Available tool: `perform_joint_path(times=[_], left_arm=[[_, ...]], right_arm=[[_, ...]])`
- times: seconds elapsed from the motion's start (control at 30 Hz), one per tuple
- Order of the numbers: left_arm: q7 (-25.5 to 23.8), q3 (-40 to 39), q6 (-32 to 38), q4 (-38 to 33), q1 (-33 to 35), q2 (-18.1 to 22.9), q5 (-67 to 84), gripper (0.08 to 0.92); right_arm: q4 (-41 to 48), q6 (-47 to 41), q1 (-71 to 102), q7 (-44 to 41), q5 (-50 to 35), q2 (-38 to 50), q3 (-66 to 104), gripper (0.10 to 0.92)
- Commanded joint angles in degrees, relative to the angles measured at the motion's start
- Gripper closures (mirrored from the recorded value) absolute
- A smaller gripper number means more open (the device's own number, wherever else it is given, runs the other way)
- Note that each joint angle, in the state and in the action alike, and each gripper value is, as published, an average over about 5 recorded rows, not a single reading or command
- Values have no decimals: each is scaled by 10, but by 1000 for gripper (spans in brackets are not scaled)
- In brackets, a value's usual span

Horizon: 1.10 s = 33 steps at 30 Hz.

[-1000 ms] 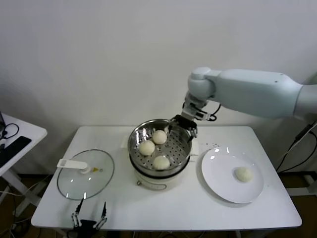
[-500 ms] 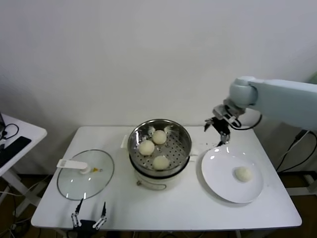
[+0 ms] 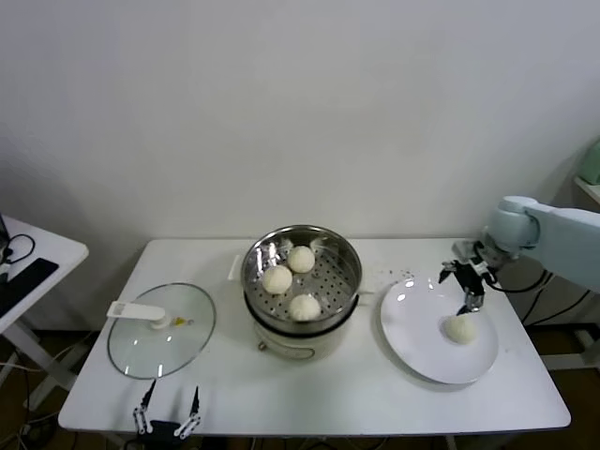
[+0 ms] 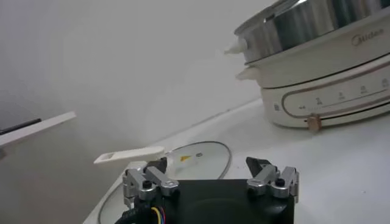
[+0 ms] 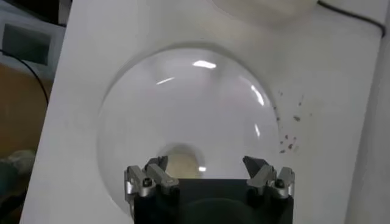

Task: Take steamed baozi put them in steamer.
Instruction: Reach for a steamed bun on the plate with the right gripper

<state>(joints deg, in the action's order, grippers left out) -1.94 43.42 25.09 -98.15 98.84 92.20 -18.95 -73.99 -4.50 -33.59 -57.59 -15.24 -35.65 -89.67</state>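
Observation:
Three off-white baozi [image 3: 277, 278] lie on the perforated floor of the shiny steamer [image 3: 347, 258], which sits on a cream pot base [image 4: 323, 97] at the table's middle. One baozi [image 3: 459, 328] lies on the white plate [image 3: 417, 342] at the right; it also shows in the right wrist view [image 5: 183, 164]. My right gripper [image 3: 466, 289] is open and empty, well above the plate, not yet close over that baozi. My left gripper [image 3: 169, 414] is open and empty, parked at the table's front left edge.
A round glass lid [image 3: 161, 328] with a white handle lies on the table at the left, just beyond my left gripper. Dark crumbs [image 3: 405, 276] dot the table behind the plate. A side table [image 3: 28, 262] stands at far left.
My right arm has swung from over the steamer's far rim rightward and down toward the plate, ending still well above the lone baozi. The left arm has not moved.

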Motion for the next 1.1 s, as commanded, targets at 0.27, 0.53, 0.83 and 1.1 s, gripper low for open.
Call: perform_joint_path(times=[0.27, 0.53, 0.83, 1.1], left_arm=[[1, 3, 2, 3, 6, 16, -10, 177], [1, 2, 3, 0, 8, 18, -13, 177], [2, 3, 4, 0, 9, 18, -13, 177], [2, 3, 4, 1, 7, 18, -13, 177]], right_arm=[[67, 7, 198, -1, 103, 38, 151, 203], [92, 9, 235, 9, 122, 22, 201, 203], [111, 13, 251, 14, 134, 7, 228, 203], [111, 11, 266, 16, 137, 1, 243, 203]])
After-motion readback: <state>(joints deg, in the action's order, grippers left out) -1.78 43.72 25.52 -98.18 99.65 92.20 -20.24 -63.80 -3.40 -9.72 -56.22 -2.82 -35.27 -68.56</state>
